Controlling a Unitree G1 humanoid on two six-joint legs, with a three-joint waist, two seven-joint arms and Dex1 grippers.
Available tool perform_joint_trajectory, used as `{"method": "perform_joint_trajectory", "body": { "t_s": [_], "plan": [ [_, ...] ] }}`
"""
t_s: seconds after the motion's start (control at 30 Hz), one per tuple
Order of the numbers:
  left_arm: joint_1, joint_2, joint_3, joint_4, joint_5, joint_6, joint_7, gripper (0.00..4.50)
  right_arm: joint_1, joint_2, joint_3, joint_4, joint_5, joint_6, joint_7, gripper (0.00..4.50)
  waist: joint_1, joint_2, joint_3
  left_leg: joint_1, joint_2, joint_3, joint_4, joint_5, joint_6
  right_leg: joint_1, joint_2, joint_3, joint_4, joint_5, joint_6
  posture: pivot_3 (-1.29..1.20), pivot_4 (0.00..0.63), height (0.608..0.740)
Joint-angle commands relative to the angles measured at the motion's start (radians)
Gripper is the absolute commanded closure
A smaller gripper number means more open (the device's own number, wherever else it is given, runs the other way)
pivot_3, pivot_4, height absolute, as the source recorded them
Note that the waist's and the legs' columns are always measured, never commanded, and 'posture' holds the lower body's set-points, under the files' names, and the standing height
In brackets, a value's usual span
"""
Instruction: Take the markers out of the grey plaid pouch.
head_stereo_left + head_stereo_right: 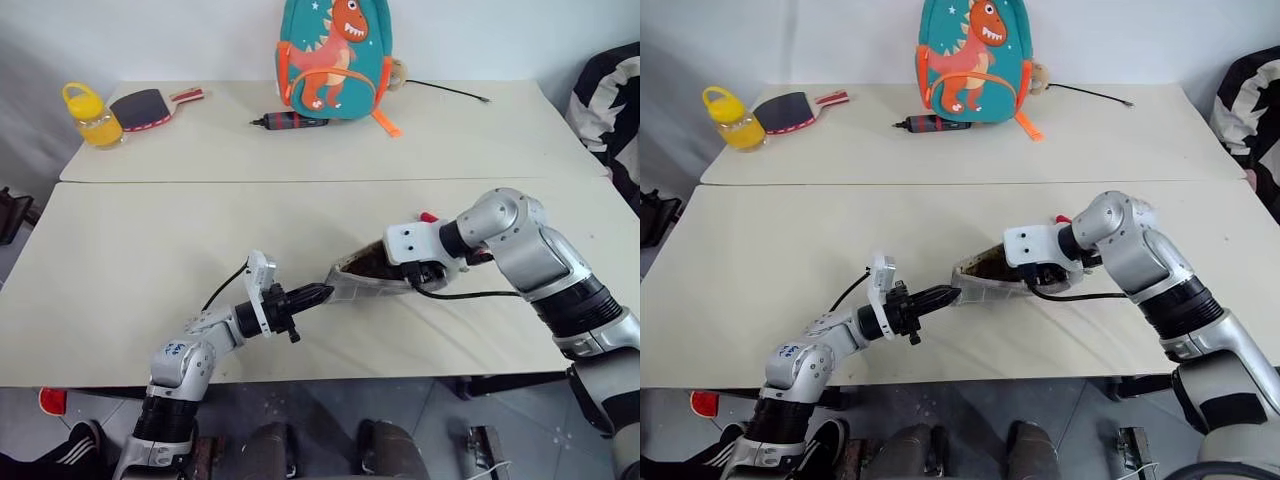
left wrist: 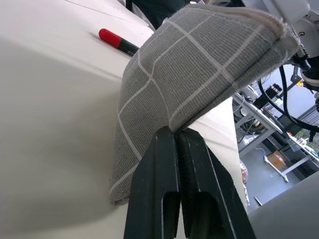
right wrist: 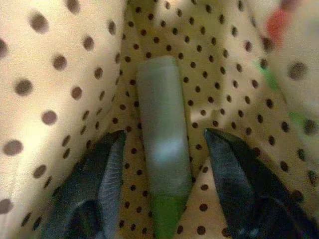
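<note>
Left gripper (image 1: 316, 294): nearest the head camera, low over the front table (image 1: 120, 290); its two black fingers were pressed together on the near end of the pouch (image 1: 362, 282).
Pouch: on the front table, right of centre, lifted between the two grippers, its dark open mouth toward the right gripper (image 1: 428, 275).
Right gripper: pointed down into the pouch mouth from the right; the head views did not show how its fingers stood.
Red marker (image 1: 428, 216): a red tip showed on the table just behind the right wrist.
Far table (image 1: 450, 130): a backpack (image 1: 335, 58) upright at the back, a dark red-and-black tool (image 1: 290, 121) lying just in front of it, a paddle (image 1: 148, 106) and a yellow bottle (image 1: 93, 116) at the left end.
Left wrist view: the fingers (image 2: 158, 199) were clamped on a corner of the grey checked fabric; the red marker with its black end lay on the table beyond the pouch.
Right wrist view: inside the dotted beige lining, the pale marker (image 3: 164, 144) lay between the two fingers (image 3: 107, 169), which stood apart on either side of it, not touching it.
</note>
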Motion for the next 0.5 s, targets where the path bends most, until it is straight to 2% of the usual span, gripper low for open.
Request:
{"method": "perform_joint_trajectory", "body": {
  "t_s": [0.03,0.5],
  "plan": [
    [0.005,-0.002,0.003,0.006,0.007,-0.016,-0.001,4.50,0.023,0.004,0.001,-0.009,-0.012,-0.022,0.000,2.02,0.000,0.000,0.000,0.000,0.000,0.000,0.000,0.000,0.000,0.000,0.000,0.000,0.000,0.000,0.000,0.00,0.150,0.740],
    [0.011,-0.005,-0.004,-0.003,0.017,-0.028,-0.001,4.50,0.066,0.054,0.021,0.080,-0.053,-0.091,-0.022,2.02,-0.001,0.000,0.000,0.000,0.000,0.000,0.000,0.000,0.000,0.000,0.000,0.000,0.001,0.000,0.000,0.00,0.150,0.740]
  ]
}}
